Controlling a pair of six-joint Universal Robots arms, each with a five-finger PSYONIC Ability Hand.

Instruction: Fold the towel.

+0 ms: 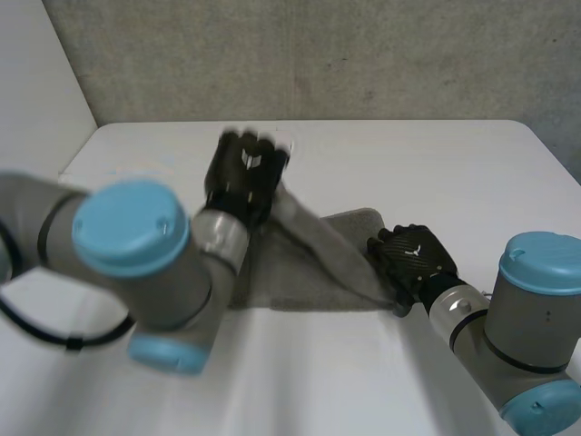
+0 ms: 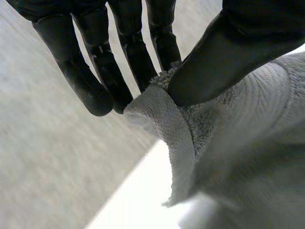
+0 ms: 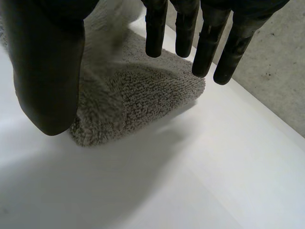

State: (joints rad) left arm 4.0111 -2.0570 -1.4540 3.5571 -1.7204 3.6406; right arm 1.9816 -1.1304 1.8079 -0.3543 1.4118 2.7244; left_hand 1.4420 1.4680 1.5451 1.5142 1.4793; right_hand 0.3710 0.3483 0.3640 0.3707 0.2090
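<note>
Below a grey wall, the white worktop (image 1: 408,163) carries a grey towel (image 1: 309,272) at its middle. The left hand (image 1: 243,174) pinches a raised corner between thumb and fingers. The right hand (image 1: 413,257) hovers straight-fingered and empty over the other end. A fold appears under way; next, that corner needs carrying across and laying down square.

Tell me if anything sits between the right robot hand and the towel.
Nothing visible does. The right robot hand is open directly over a corner of the towel, which lies on the white table. The left robot hand pinches another corner, lifted.
</note>
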